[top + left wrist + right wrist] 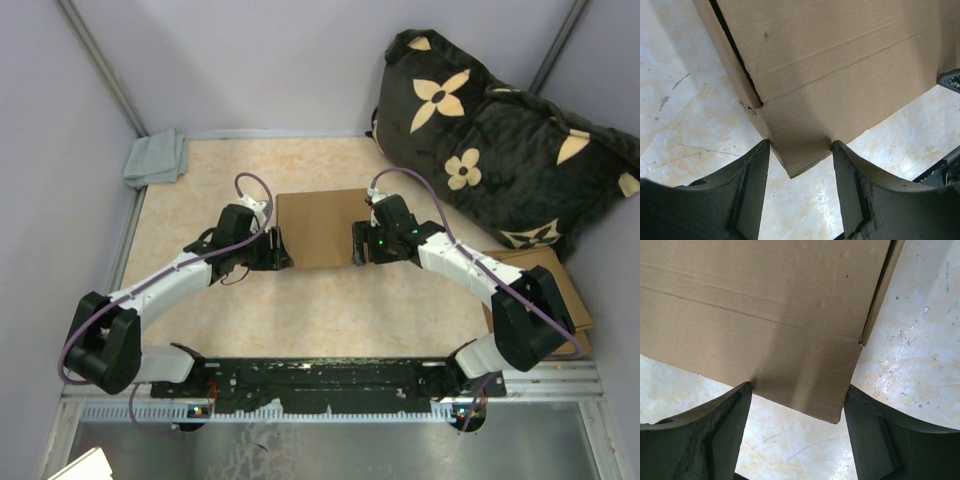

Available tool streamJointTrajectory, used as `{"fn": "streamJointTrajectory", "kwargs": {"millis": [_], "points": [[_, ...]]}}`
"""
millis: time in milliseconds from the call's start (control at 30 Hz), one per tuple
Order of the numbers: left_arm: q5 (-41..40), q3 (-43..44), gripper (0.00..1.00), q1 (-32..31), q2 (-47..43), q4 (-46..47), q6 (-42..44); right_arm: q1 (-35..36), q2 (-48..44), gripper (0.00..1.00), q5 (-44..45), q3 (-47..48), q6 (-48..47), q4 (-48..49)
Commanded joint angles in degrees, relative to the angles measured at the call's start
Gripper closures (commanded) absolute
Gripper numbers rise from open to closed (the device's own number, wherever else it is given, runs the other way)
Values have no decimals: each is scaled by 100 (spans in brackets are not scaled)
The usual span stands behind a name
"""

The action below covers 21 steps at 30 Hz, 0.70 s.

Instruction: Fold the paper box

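The paper box (320, 228) is plain brown cardboard and lies flat on the mottled beige table, mid-table. My left gripper (278, 250) is at its near left corner and my right gripper (360, 245) is at its near right corner. In the left wrist view the box (840, 65) shows crease lines and a side flap slit, and its corner points down between the open fingers of the left gripper (800, 147). In the right wrist view the box's corner (790, 340) lies between the open fingers of the right gripper (797, 390). Neither gripper clamps the cardboard.
A black cushion with cream flowers (500, 150) leans at the back right. A grey cloth (155, 158) lies at the back left corner. A stack of flat brown cardboard (560, 290) lies at the right under my right arm. Lilac walls enclose the table.
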Motion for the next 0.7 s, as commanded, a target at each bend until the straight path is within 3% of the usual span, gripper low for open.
{"fn": "streamJointTrajectory", "kwargs": {"millis": [0, 667], "points": [[21, 222, 41, -34, -16, -112, 13, 51, -142, 27, 94, 353, -52, -26], [679, 327, 44, -24, 41, -145, -141, 51, -329, 28, -147, 477, 11, -191]]}}
